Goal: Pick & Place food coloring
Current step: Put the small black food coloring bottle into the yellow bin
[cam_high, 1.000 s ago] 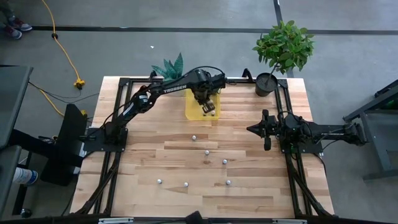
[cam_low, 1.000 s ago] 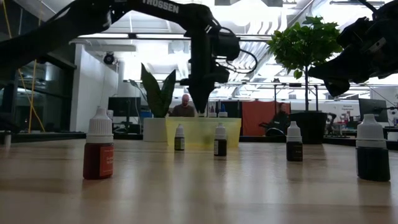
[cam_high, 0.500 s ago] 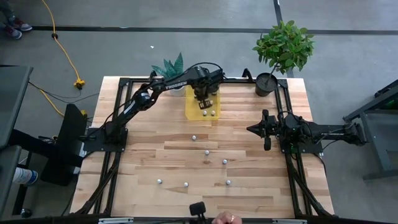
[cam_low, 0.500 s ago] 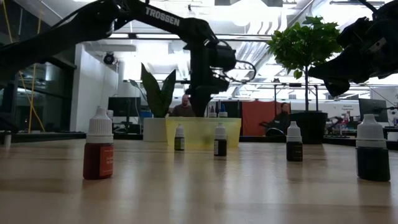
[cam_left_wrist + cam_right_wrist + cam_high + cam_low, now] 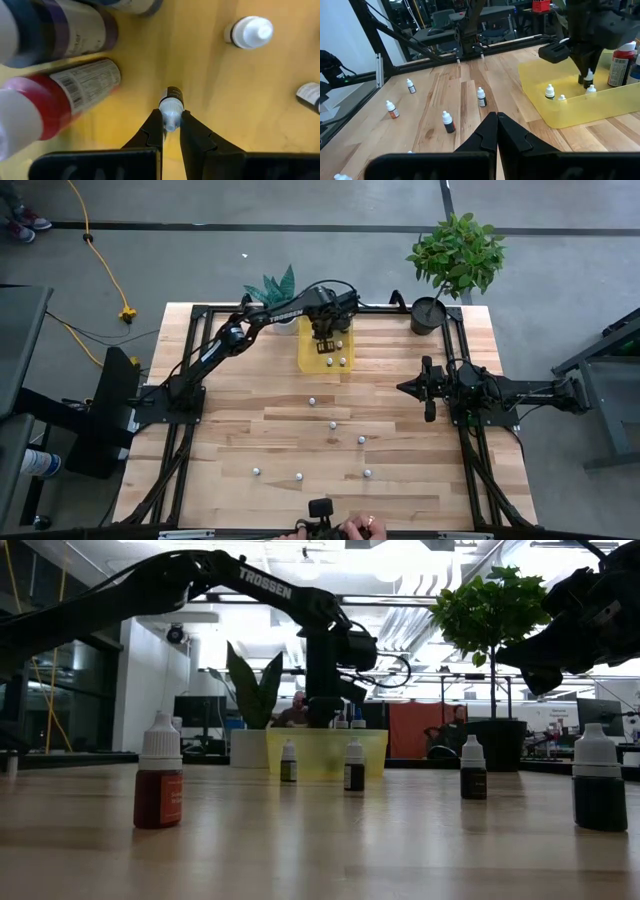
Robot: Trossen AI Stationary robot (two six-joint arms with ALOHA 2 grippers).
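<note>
**Bottle held over the tray**

On my left side, my left end effector (image 5: pixel 170 125) hangs inside the yellow tray (image 5: pixel 308 360) at the far edge of the table (image 5: pixel 220 450), its fingers (image 5: pixel 150 134) clamped on the white cap of a small bottle (image 5: pixel 171 102). The bottle stands upright under me, its dark body toward the tray floor; whether it touches the floor I cannot tell. Beside it in the tray stand a larger red bottle (image 5: pixel 75 95) and a purple one (image 5: pixel 65 35), both upright, and another small bottle (image 5: pixel 248 32) stands just apart.

Moving toward the middle, six more food coloring bottles stand loose on the table, well apart from one another, one nearest the tray (image 5: pixel 312 401) and others toward the near edge (image 5: pixel 256 471).

On the right, my right end effector (image 5: pixel 497 131) waits above the table's right side with its fingers together, holding nothing.

I judge these bottles light, stiff plastic and smooth, so they slip or tip easily. The cap is narrow and tapered; a grip low on it, near the shoulder, seems the safest hold, with the bottle kept upright. A tall, narrow bottle like this will likely topple if let go above the floor, or knock its neighbours.
</note>
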